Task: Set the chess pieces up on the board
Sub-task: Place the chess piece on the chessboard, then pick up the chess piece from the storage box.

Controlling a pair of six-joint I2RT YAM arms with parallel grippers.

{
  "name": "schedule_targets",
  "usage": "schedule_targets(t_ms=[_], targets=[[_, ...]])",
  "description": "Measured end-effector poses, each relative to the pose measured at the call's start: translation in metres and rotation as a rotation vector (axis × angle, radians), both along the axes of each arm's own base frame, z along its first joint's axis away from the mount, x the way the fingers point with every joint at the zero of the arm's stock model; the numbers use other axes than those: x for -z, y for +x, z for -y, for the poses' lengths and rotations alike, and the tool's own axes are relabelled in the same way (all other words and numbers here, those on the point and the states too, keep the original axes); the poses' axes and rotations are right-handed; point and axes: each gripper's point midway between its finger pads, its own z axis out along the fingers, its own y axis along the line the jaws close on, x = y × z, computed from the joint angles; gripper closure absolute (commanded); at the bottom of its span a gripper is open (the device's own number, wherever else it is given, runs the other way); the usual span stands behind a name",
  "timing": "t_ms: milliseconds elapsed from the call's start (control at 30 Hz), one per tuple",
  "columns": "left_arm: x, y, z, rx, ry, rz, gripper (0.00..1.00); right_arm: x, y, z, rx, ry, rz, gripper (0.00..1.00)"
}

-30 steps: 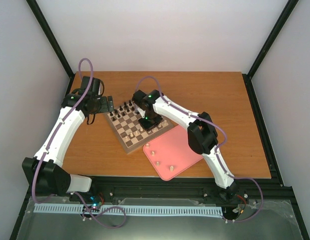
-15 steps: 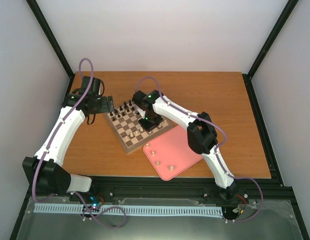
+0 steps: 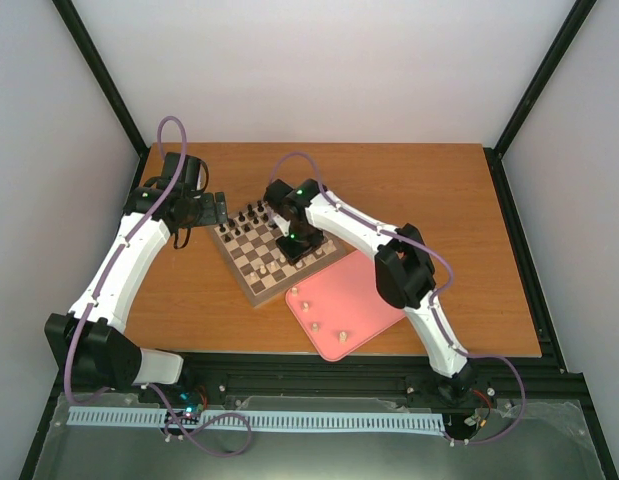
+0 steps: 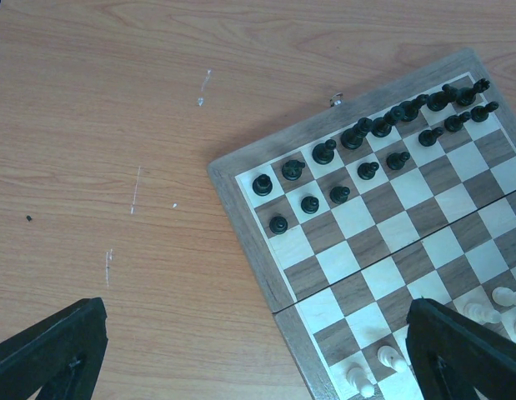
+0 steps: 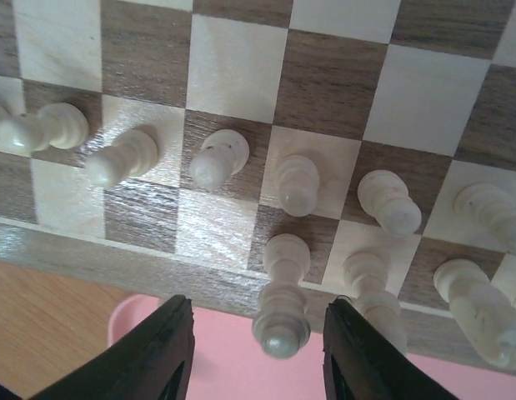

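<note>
While the right gripper (image 5: 259, 307) hung over the near edge of the board (image 3: 239, 262), jaws spread either side of an upright pale piece (image 5: 281, 325), four loose chess pieces (image 3: 314, 325) lay on the pink tray (image 3: 364, 290), nearward, closest to that arm.

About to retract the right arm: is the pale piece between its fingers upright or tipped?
Upright: the small cream chess piece stands on the checkered wooden chessboard like its neighbours, clear of both black fingers.
</note>
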Motion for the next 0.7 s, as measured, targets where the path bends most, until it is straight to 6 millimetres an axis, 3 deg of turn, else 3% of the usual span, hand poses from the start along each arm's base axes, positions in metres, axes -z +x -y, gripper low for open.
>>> schedule_targets(t_ms=[167, 333, 467, 567, 700], targets=[[0.000, 0.000, 0.000, 0.000, 0.000, 0.000, 0.00, -0.020, -0.001, -0.004, 0.000, 0.045, 0.015, 0.49], [0.001, 0.000, 0.000, 0.000, 0.000, -0.002, 0.00, -0.067, -0.007, -0.002, 0.011, 0.119, 0.071, 0.47], [0.003, 0.001, 0.001, 0.002, -0.001, -0.008, 0.00, -0.100, -0.028, 0.025, 0.044, 0.140, 0.114, 0.43], [0.003, 0.001, 0.001, 0.003, -0.002, -0.011, 0.00, -0.100, -0.053, 0.055, 0.083, 0.118, 0.101, 0.43], [0.004, 0.001, 0.002, 0.006, -0.007, -0.011, 0.00, -0.067, -0.096, 0.093, 0.115, 0.022, 0.016, 0.43]])
